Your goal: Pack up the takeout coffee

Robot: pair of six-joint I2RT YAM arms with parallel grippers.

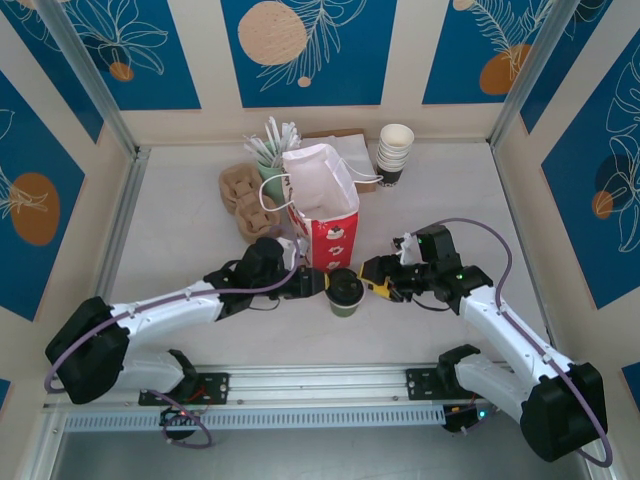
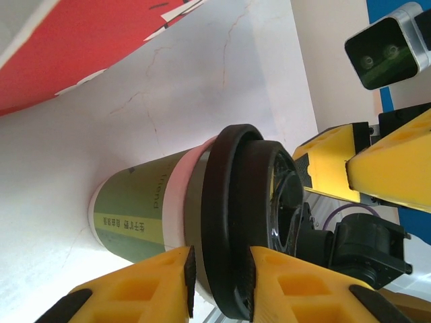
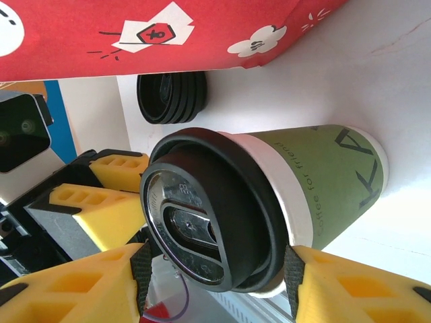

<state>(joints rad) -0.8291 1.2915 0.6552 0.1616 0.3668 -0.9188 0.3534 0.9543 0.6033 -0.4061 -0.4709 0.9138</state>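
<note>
Before the red bag (image 1: 328,238), right claw (image 3: 217,269) grasps the takeout coffee (image 1: 345,291); left claw's hold I cannot tell.

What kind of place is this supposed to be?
Probably a mock café takeout counter inside a robot test booth: a takeout coffee, stacked paper cups, cardboard cup carriers and a red paper bag.

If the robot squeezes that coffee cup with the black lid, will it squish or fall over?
The takeout coffee probably dents easily: its wall looks like paper, likely stiffest near the lid. It stands upright on a base narrower than its top, so a push up high may tip it. The glossy plastic lid could be slippery.
</note>
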